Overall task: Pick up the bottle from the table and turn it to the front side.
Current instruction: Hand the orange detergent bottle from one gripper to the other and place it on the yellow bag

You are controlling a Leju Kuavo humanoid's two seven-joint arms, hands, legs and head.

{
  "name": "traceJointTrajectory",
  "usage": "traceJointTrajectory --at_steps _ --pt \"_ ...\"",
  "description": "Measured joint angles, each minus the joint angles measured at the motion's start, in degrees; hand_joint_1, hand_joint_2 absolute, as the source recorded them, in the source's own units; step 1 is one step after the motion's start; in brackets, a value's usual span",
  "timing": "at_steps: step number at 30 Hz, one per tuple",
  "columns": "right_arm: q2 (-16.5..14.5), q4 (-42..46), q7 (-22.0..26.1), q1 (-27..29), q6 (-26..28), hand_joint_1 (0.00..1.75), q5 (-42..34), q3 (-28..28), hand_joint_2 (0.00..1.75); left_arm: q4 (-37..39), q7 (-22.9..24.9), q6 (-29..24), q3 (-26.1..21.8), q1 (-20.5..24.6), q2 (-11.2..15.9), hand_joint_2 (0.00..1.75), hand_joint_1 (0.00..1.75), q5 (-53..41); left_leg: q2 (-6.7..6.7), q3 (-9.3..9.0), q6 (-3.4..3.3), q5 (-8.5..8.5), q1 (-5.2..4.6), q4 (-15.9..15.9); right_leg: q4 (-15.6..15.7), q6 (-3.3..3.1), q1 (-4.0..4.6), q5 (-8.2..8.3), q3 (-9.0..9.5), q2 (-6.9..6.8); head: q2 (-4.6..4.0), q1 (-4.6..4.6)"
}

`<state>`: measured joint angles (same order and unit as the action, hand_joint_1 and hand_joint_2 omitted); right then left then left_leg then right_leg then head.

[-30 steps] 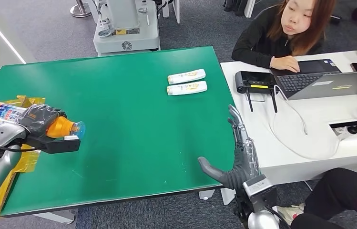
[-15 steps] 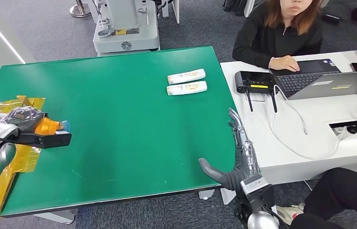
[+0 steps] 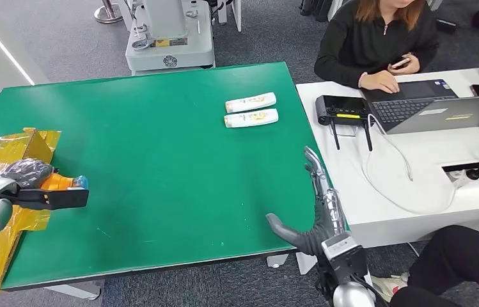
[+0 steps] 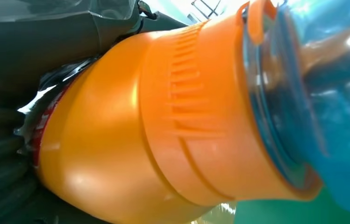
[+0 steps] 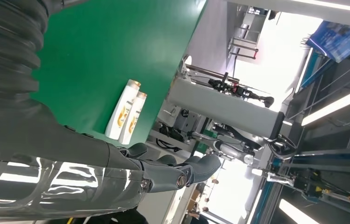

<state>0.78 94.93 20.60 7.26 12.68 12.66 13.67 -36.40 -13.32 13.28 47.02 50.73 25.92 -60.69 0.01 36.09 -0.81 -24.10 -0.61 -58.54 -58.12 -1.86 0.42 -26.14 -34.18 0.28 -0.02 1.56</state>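
Green covers the table (image 3: 179, 153), which stands beside a white desk where a person works at a laptop. At the table's left edge the left hand (image 3: 27, 173) has its fingers clamped on the orange bottle (image 3: 57, 182), lying sideways with its clear blue cap toward the table's middle; the left wrist view shows the orange shoulder and cap up close. Over the last second that hand has drawn the bottle back toward the left edge and lower, over the yellow box (image 3: 6, 150) there, so the bottle looks to be on its way to being put aside rather than turned further. Two white bottles (image 3: 250, 110) lie side by side near the far right corner, untouched. The right hand (image 3: 316, 214) still waits at the near right edge, fingers apart and empty.
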Motion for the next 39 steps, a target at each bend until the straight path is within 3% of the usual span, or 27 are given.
traceJointTrajectory --at_steps 7,17,27,33,39 --pt "-0.16 -0.17 0.01 -0.02 -0.33 0.0 0.23 -0.1 1.75 3.49 -1.9 -0.43 0.72 -0.85 -0.59 1.75 1.75 1.74 0.01 0.0 0.0 0.0 0.0 0.0 0.0 0.0 0.0 0.0 -0.01 0.01 0.0 0.0" --pt "-0.19 -0.88 -0.37 -0.26 -0.77 0.0 -0.05 0.15 1.75 9.39 -3.65 0.01 1.7 -0.98 -3.98 1.75 1.75 3.83 0.0 0.01 0.0 0.0 -0.01 0.0 0.0 0.0 0.0 0.0 -0.01 -0.01 0.0 0.01" --pt "-0.19 -1.36 -0.38 -0.45 -0.77 0.0 -0.68 0.38 1.75 11.99 -4.21 0.51 1.74 -0.84 -5.55 1.75 1.75 5.52 -0.02 0.0 0.0 0.0 -0.01 0.0 0.0 0.0 0.0 0.0 0.01 -0.04 0.0 0.0" --pt "-0.18 -2.76 -0.42 -1.51 -0.01 0.0 -1.97 2.05 1.75 15.23 -1.88 -1.79 1.72 -0.47 -7.86 1.75 1.75 7.51 -0.35 -0.29 0.0 0.0 -0.05 0.04 0.01 0.03 -0.03 -0.13 0.4 -0.35 0.0 -0.01" --pt "-0.16 -3.8 -0.63 -1.72 1.28 0.0 -3.06 3.23 1.75 17.23 0.17 -2.71 1.72 -0.35 -8.4 1.75 1.75 7.02 -0.52 -0.57 0.01 0.0 -0.05 0.08 0.0 0.03 -0.04 -0.19 0.7 -0.48 0.0 -0.02"
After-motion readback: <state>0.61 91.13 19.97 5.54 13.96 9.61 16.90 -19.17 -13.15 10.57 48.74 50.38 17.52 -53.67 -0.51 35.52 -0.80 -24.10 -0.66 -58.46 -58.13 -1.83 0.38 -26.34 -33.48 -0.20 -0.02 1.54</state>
